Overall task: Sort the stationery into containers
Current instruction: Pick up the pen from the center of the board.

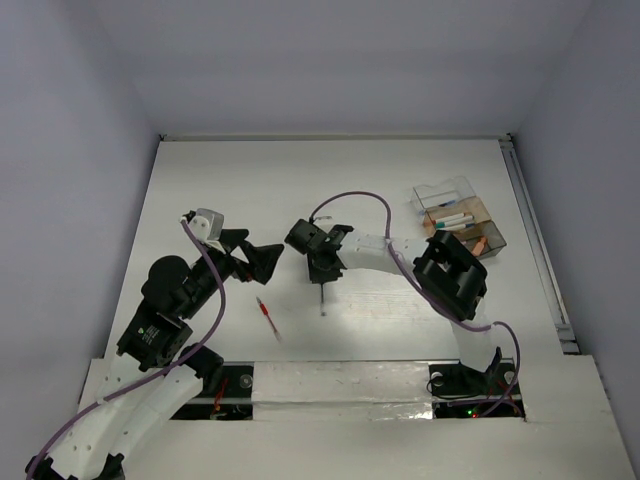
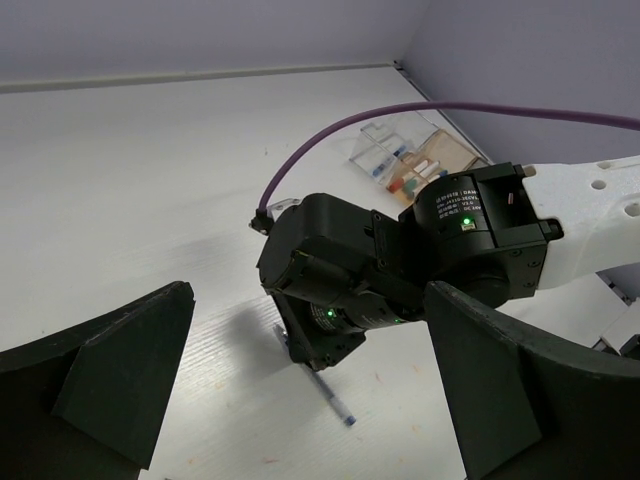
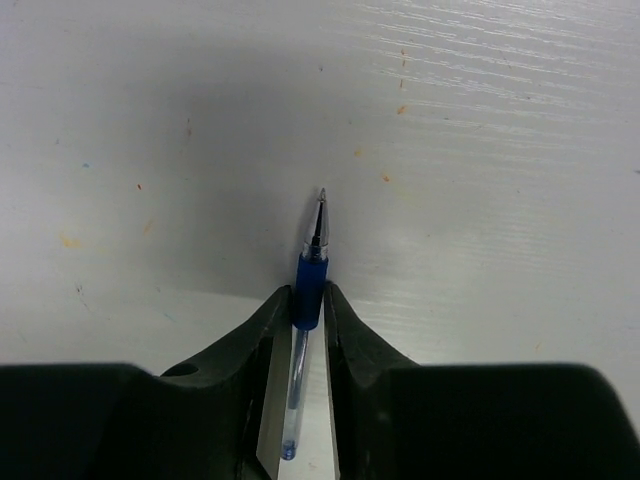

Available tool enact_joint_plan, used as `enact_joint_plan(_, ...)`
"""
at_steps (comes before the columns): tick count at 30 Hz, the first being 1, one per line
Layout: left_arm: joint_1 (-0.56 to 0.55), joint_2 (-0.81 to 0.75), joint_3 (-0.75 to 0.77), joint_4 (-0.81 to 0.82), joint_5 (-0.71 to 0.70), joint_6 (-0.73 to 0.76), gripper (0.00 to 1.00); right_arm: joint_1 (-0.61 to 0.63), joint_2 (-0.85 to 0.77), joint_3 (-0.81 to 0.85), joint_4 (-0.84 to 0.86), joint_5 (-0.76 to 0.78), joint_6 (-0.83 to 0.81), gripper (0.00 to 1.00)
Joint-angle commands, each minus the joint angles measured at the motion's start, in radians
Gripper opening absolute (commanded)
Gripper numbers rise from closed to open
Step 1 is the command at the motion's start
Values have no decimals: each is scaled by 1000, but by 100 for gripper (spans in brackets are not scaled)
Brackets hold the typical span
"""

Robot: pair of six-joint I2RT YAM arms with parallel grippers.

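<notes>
Your left gripper (image 1: 258,262) is hanging wide open over the table (image 1: 200,190), gripping nothing. Just right of it, nearer the bases, a red pen (image 1: 266,317) is lying loose on the table. Further right, mid-table, your right gripper (image 3: 308,300) is pinching a blue pen (image 3: 311,270) by its blue grip, both fingers (image 3: 350,335) touching it, tip poking out ahead, pen down low at the tabletop. Far right, the box (image 1: 440,192) is sitting near the table's right edge, well apart from both grippers, holding other pens (image 1: 455,218) and an orange piece (image 1: 478,243).
</notes>
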Motion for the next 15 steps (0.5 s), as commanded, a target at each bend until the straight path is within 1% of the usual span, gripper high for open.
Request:
enact_joint_plan(1, -7, -1, 20, 23, -20, -19, 99, -18, 77, -32, 0, -1, -22, 16)
enact_joint_plan(2, -7, 1, 20, 24, -22, -25, 99, -18, 71, -42, 10, -2, -24, 2)
enact_joint_plan(3, -7, -1, 20, 26, -20, -33, 99, -30, 45, -73, 42, -1, -27, 0)
enact_joint_plan(6, -7, -2, 19, 33, -5, -54, 99, -55, -27, -128, 150, 10, -62, 0)
enact_joint_plan(7, -7, 1, 17, 38, 3, -56, 99, -55, -104, -165, 190, 19, -85, 0)
enact_joint_plan(8, -7, 5, 16, 42, 26, -64, 99, -55, -147, -176, 254, 30, -105, 0)
enact_joint_plan(9, -7, 8, 16, 55, 38, -67, 96, -55, -193, -184, 280, 46, -140, 0)
enact_joint_plan(10, -7, 24, 16, 61, 56, -71, 92, -55, -280, -193, 306, 54, -157, 0)
enact_joint_plan(11, -7, 31, 16, 68, 90, -79, 85, -55, -325, -197, 334, 56, -176, 0)
enact_joint_plan(12, -7, 39, 14, 84, 107, -99, 83, -55, -365, -205, 396, 51, -193, 0)
enact_joint_plan(14, -7, 68, 5, 104, 162, -122, 76, -55, -467, -225, 464, 27, -229, 0)
enact_joint_plan(15, -7, 79, 0, 125, 179, -148, 74, -55, -497, -236, 534, -7, -237, 0)
